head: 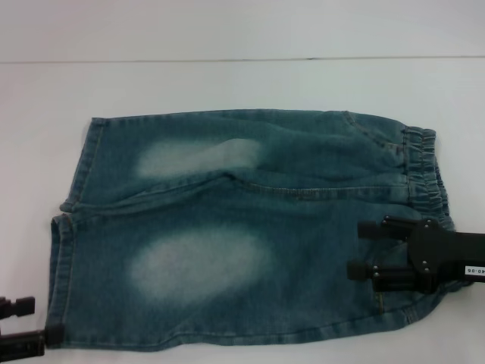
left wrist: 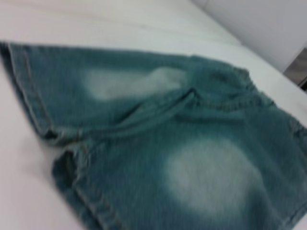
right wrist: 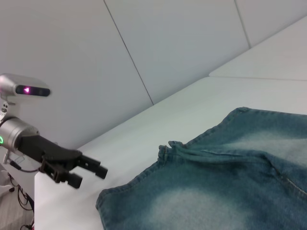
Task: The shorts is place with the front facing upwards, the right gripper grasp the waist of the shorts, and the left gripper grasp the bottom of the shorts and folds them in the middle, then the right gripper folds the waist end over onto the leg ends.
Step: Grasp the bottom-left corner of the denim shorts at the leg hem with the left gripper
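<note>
In the head view the shorts [head: 250, 227] lay flat, front up, mid-desk [head: 227, 83], waist [head: 426, 171] toward its right edge. The right gripper [head: 364, 250] hovered over the waist's near part, jaws parted and empty.

The left wrist view showed soft, pliable denim, best pinched at the hem.

In the right wrist view the left gripper [right wrist: 91, 171] moved beside the leg ends [right wrist: 165, 158], jaws released.

A small white label [head: 473, 270] on the black arm behind the right gripper [head: 362, 249], at three o'clock in the head view, shows the partly cut-off digits "40-06".
</note>
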Controlling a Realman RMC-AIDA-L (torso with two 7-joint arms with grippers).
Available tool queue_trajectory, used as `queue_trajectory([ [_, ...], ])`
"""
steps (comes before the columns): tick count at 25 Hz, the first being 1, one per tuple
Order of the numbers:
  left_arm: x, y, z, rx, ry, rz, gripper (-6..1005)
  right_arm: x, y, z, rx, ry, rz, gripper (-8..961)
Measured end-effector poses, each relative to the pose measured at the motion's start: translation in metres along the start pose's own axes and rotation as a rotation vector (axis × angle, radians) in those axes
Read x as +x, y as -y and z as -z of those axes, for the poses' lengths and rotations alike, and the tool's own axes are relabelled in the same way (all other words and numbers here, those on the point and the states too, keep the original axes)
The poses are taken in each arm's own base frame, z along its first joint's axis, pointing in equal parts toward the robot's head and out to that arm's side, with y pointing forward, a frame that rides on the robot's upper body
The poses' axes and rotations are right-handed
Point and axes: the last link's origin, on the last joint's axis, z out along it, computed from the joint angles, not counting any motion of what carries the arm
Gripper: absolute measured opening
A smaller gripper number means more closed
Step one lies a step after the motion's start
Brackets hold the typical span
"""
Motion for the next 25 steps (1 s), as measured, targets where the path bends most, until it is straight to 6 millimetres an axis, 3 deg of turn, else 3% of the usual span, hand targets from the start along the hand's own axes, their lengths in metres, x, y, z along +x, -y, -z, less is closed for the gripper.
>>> queue_trajectory([
  [11,-0.001,0.003,-0.008,0.004,0.121,0.021,932,-0.002,0.000,-0.001,-0.008,0.003,0.000,922],
  [25,0.007,0.000,-0.020,-0.028,0.157,0.004,878,0.001,-0.001,0.000,-0.005,0.003,-0.005,922],
])
